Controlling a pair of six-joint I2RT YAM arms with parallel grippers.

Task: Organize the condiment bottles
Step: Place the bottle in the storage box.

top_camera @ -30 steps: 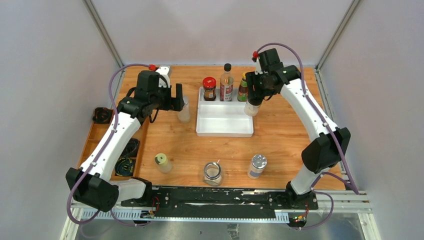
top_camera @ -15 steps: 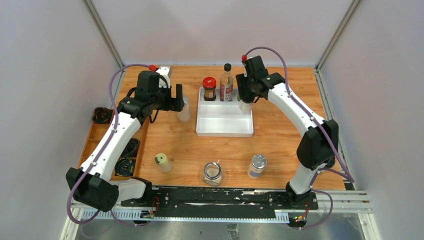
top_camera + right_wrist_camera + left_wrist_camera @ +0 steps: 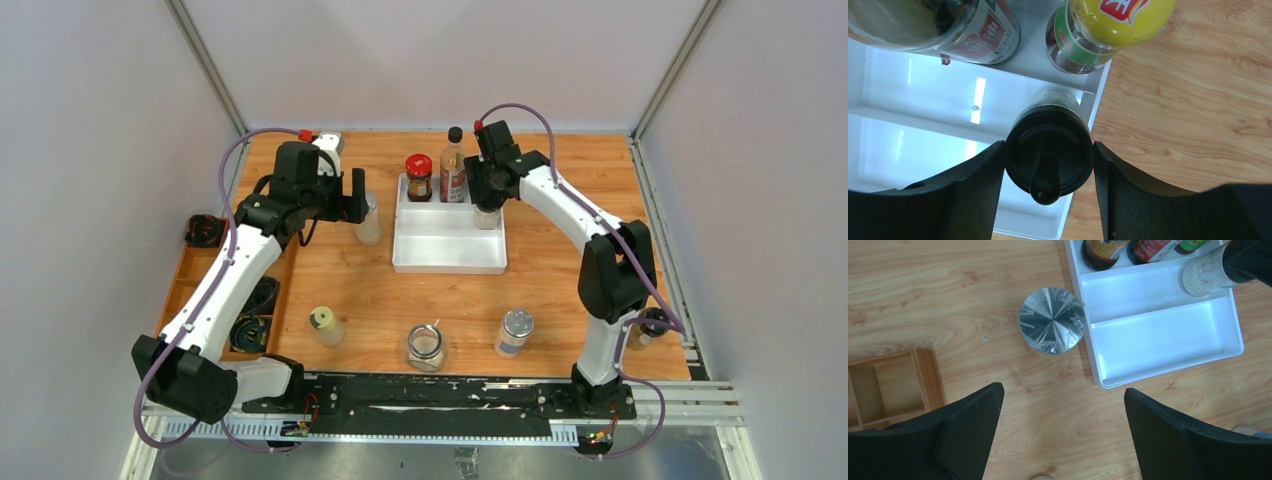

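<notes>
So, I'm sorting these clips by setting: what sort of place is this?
Probably a robotics lab test cell, not a kitchen: plain white panels on metal frame posts enclose a wooden table, with two robot arms on a black base rail.

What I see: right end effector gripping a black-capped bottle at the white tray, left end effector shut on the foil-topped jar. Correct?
Not quite. The left end effector is open and clear of the foil-topped jar, as the left wrist view shows. The rest holds: the right end effector grips the black-capped bottle at the white tray.
</notes>
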